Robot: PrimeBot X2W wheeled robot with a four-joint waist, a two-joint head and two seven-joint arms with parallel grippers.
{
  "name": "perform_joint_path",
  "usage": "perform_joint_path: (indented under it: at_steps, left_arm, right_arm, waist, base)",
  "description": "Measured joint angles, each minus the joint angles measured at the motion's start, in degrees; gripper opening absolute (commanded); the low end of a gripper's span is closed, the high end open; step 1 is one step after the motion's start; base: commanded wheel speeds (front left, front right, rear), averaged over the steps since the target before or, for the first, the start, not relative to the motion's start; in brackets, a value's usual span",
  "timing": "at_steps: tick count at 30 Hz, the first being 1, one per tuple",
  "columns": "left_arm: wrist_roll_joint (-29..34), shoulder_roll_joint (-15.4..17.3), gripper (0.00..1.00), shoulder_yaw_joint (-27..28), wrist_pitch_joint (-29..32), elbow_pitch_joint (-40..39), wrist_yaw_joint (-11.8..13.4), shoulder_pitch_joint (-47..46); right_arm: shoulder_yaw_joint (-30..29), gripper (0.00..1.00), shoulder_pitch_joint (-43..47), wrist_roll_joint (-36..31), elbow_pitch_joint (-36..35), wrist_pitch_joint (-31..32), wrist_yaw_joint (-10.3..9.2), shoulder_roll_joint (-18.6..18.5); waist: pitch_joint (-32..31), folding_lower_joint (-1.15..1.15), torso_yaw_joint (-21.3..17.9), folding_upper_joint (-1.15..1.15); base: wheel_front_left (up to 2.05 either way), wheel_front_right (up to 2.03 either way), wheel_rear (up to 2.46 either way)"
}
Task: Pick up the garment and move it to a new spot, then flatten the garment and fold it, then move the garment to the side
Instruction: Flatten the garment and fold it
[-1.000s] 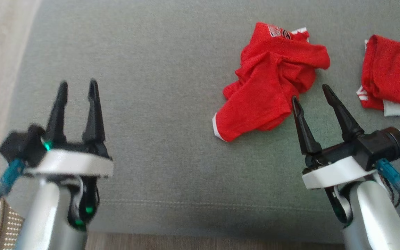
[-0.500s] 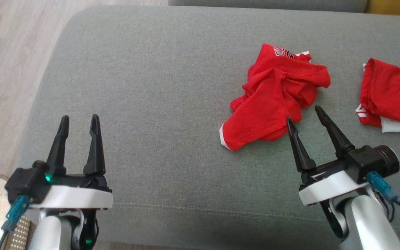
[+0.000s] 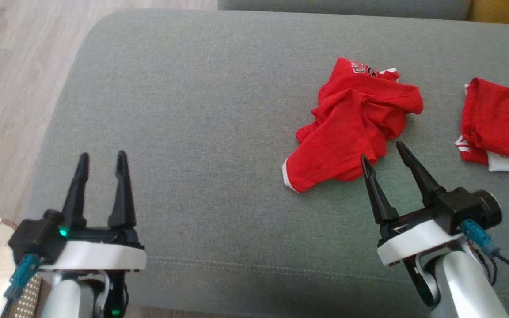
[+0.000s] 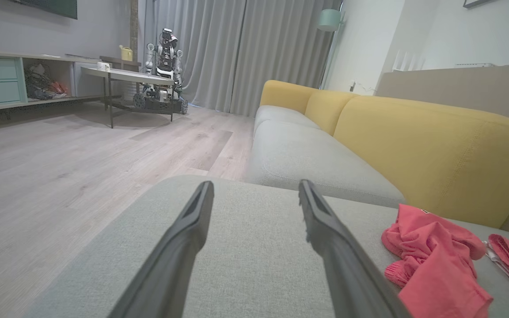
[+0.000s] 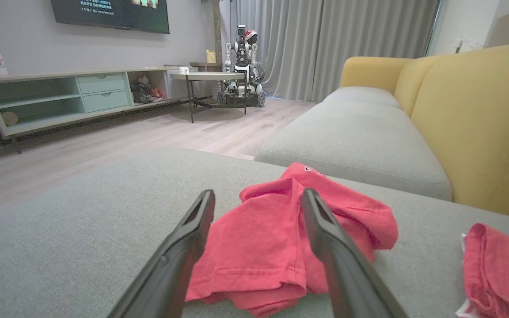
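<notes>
A broad grey woven-fabric sofa cushion [image 3: 219, 110] with a rounded corner and a stitched seam along its near edge is the work surface, and pale wood-plank floor [image 3: 11, 66] shows past that corner.

Well to the left of the crumpled red jersey garment [image 3: 347, 132], the left gripper [image 3: 102, 153] hovers over bare cushion with its two dark tapered fingers parted and nothing between them. The right gripper [image 3: 381, 151] is at the garment's near right edge. Its fingers are also spread and empty, one tip overlapping the hem and the other just off the cloth.

Over the last second the head camera has tilted, bringing in the cushion's far edge. Allowing for that, the right gripper has drawn back slightly toward the cushion's near edge, while the left has kept its distance. I judge this to be the approach for the first pick-up: nothing is gripped yet and the garment is still unmoved.

The garment is a soft, matte knit heaped in loose folds, with a white-trimmed sleeve or leg opening toward the near left and printed lettering at its far edge. It should bunch easily in a pinch.

To its right, apart from it, is a second red garment with white trim [image 3: 497, 128]. Beyond it rises a mustard-yellow upholstered backrest [image 5: 480, 123].
</notes>
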Motion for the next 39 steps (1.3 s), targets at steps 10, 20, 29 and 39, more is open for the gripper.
perform_joint_path:
  at_steps: [10,20,29,39]
  left_arm:
    - [-1.0,-0.04,1.0,-2.79,0.0,0.43,0.57,-0.29]
    - [-1.59,-0.1,1.0,-4.27,0.0,1.47,0.58,-1.7]
    - [-2.19,-0.1,1.0,-4.46,0.0,1.7,1.05,-2.01]
    - [-2.6,-0.13,1.0,-5.83,0.0,2.14,1.25,-3.11]
  right_arm:
    - [-1.7,1.0,-2.52,-1.12,8.83,0.01,0.0,0.05]
    - [-8.23,1.0,-7.69,-0.01,17.94,0.01,0.0,0.07]
    - [-8.83,0.31,-9.79,1.34,22.98,0.01,0.0,0.07]
    - [-3.72,0.0,-10.87,3.86,22.07,0.01,0.0,0.02]
  waist:
    - [2.91,0.0,3.5,0.0]
    - [5.46,0.0,7.24,0.0]
    - [6.55,0.0,8.24,0.0]
    - [6.01,0.0,7.95,0.0]
  base:
    - [0.0,0.0,0.0]
    - [0.0,0.0,0.0]
    - [0.0,0.0,0.0]
    - [0.0,0.0,0.0]
